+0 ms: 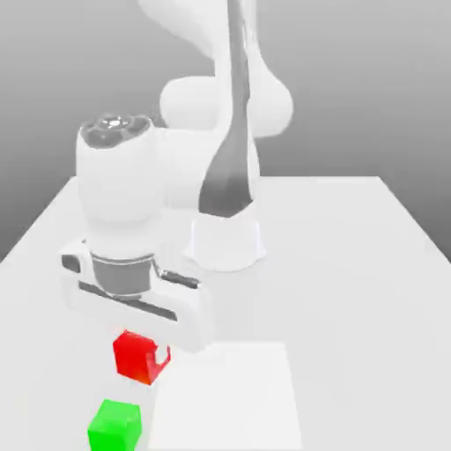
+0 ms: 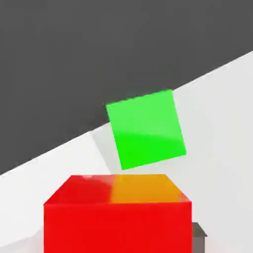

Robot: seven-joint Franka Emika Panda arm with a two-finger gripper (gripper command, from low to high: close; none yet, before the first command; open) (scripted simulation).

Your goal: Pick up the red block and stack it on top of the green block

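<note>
**rigwatcher:** Any logos or text on the blocks or the arm? And what's the hand doing right now?

**me (driving remote):** No writing I can read anywhere, all plain surfaces. From the exterior view I've got the gripper (image 1: 145, 339) low over the white table (image 1: 352, 264), with the red block (image 1: 136, 357) sitting right under the hand. A light finger (image 1: 161, 356) shows against the block's side on the exterior view's right, so it reads to me as pinched on the red block, but the other finger is hidden behind the cube and the hand body, so I'm going off one side only. Can't say for sure whether the block is resting on the table or a touch above it.

**rigwatcher:** Where's the green one?

**me:** The green block (image 1: 114, 425) is on the table near the front edge, just beside the red one, nearer the camera and slightly toward the exterior view's left. They're apart, not touching, and the red one isn't above it. In the hand view the red block (image 2: 117, 217) is cut off by the frame edge, its top face partly tinted orange, and the green block (image 2: 146, 129) lies beyond it, turned at an angle. There's also a slightly brighter square patch (image 1: 231, 396) on the table to the exterior view's right of both blocks. The arm's upper links run out of frame.
</note>
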